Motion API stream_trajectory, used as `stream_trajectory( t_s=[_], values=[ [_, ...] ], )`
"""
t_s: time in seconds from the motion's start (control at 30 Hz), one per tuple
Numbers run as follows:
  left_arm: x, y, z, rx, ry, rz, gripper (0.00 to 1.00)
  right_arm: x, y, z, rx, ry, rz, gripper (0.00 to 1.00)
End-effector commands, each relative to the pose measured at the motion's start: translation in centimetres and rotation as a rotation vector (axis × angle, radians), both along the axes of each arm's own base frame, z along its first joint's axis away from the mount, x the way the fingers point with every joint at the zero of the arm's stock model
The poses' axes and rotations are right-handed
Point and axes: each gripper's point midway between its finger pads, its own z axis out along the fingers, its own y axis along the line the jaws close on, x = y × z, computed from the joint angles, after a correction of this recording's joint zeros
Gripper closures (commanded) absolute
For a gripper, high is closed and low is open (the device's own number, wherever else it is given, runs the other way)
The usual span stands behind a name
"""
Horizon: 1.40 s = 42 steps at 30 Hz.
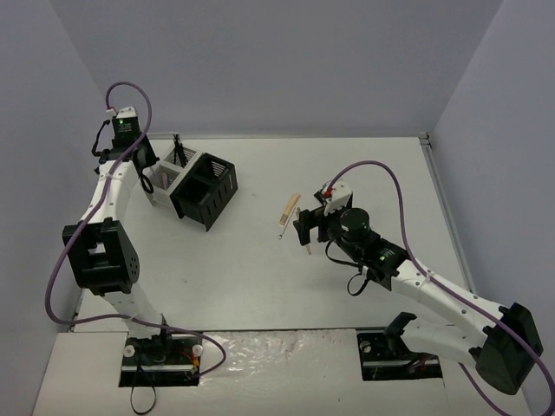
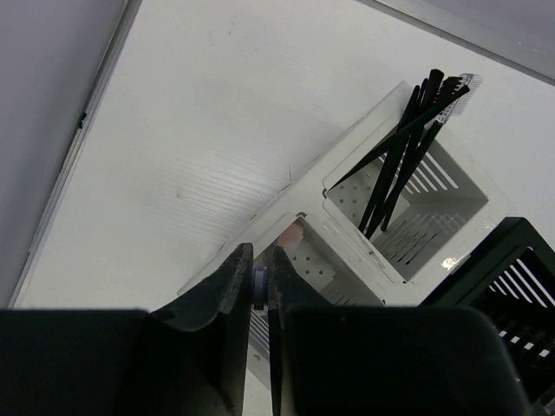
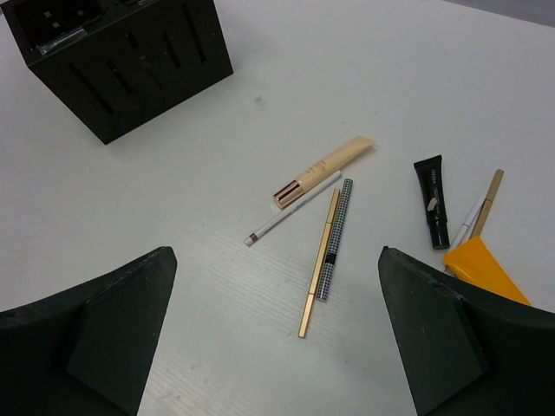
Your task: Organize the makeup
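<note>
My left gripper (image 2: 258,258) hangs over the white mesh box (image 2: 347,165) at the back left (image 1: 165,178), shut on a small lilac piece (image 2: 257,280). Several black pencils (image 2: 403,143) stand in the box's far compartment, and something pink (image 2: 291,234) shows in the near one. My right gripper (image 3: 274,273) is open and empty above loose makeup on the table: a beige tube (image 3: 328,167), a white pencil (image 3: 291,210), a gold pencil (image 3: 317,262), a checkered pen (image 3: 336,243), a black tube (image 3: 432,201) and an orange tube (image 3: 482,270). From above, this gripper (image 1: 309,229) covers part of the pile (image 1: 289,211).
A black mesh box (image 1: 205,191) stands against the white one; it also shows in the right wrist view (image 3: 121,61) and in the left wrist view (image 2: 512,277). A thin tan stick (image 3: 487,201) lies by the orange tube. Walls enclose the table on three sides.
</note>
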Motion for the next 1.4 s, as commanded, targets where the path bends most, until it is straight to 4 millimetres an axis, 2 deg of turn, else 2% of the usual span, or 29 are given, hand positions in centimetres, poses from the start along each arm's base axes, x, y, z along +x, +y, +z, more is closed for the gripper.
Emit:
stream_trajectory(
  t_s=[0.0,0.07,0.23,0.43,0.53,0.63,0.77,0.87,1.03,1.13,1.23,1.37],
  values=[
    [1.8,0.3,5.4,0.024,-0.166,-0.008,0.82,0.7,-0.2,1.9,0.049,-0.053,-0.021,0.00],
    [1.4,0.2,5.3,0.016,-0.164,-0.003,0.68,0.7,-0.2,1.8,0.043,-0.046,-0.023,0.00],
    [-0.5,0.1,6.3,0.004,-0.156,0.010,0.43,0.8,-0.1,1.2,0.034,-0.021,-0.030,0.00],
    [-4.3,-0.7,10.1,-0.028,-0.184,0.020,0.30,1.5,-0.8,-0.3,0.004,0.037,-0.094,0.01],
    [-6.8,-2.2,12.1,-0.082,-0.220,-0.017,0.20,2.0,-1.4,-1.8,-0.017,0.089,-0.145,0.04],
    [-9.2,-4.0,12.7,-0.133,-0.227,-0.075,0.11,2.8,-2.1,-4.0,-0.034,0.164,-0.196,0.07],
    [-12.0,-5.8,11.8,-0.167,-0.205,-0.155,0.03,3.6,-2.9,-6.1,-0.046,0.244,-0.241,0.14],
    [-14.6,-6.5,10.0,-0.162,-0.179,-0.195,0.03,4.2,-2.9,-7.8,-0.060,0.294,-0.259,0.22],
    [-17.2,-7.2,7.5,-0.140,-0.181,-0.222,0.03,4.8,-2.2,-10.0,-0.091,0.358,-0.250,0.36],
    [-18.0,-7.4,6.3,-0.124,-0.178,-0.227,0.03,5.2,-2.0,-10.6,-0.102,0.370,-0.252,0.44],
    [-18.5,-7.8,4.3,-0.128,-0.148,-0.240,0.03,5.8,-1.7,-11.8,-0.130,0.391,-0.258,0.52],
    [-18.7,-8.4,3.9,-0.143,-0.137,-0.256,0.03,6.4,-1.1,-12.7,-0.143,0.407,-0.246,0.56]
  ],
)
